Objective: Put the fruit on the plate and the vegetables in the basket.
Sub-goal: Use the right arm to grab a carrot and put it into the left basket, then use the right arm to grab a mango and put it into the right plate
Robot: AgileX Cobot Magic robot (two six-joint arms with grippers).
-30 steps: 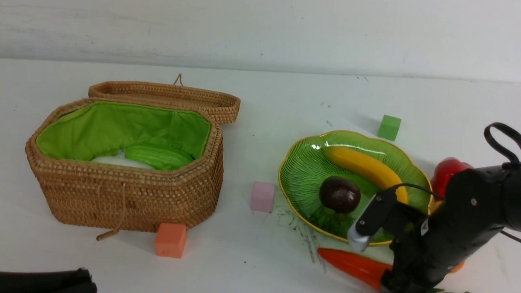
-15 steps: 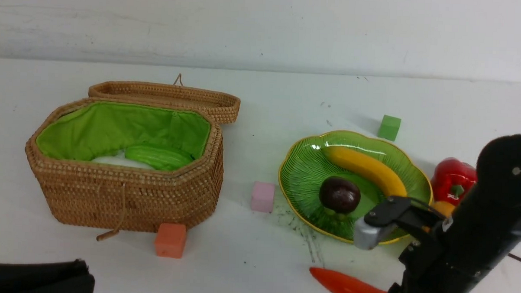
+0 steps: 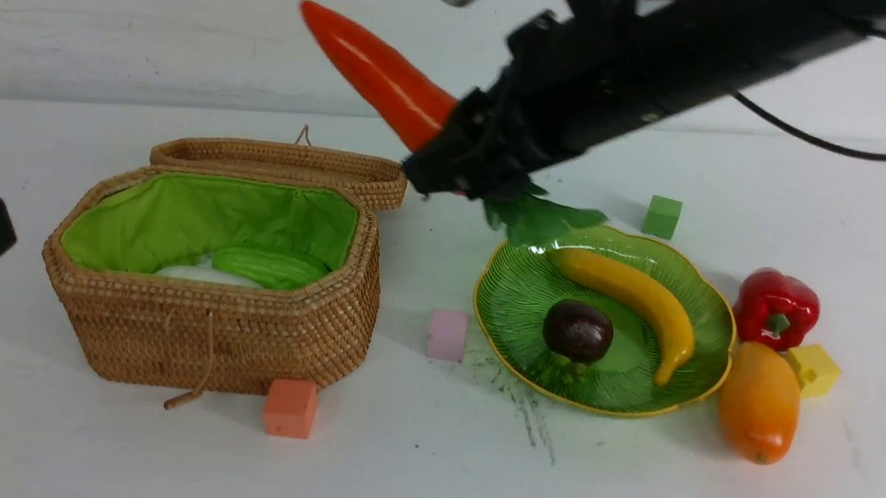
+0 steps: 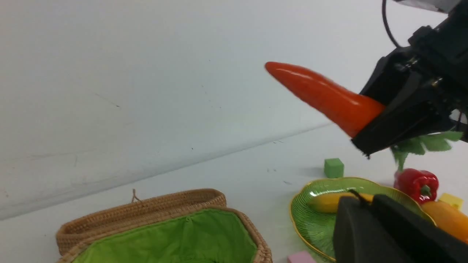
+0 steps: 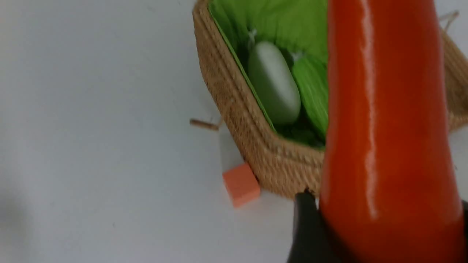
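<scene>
Radish (image 5: 274,84) shows whole only in right wrist view; right hand (image 3: 450,157) grasps carrot (image 3: 379,70).

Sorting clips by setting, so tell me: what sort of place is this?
Likely a robot test bench: a bare white table, a plain wall, and a toy carrot in the right gripper.

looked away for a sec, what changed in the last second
The right gripper, shut on the carrot, lifted it off the table near the plate and swung it up and left, toward the basket. The plate, banana, mangosteen and basket stayed put.
</scene>
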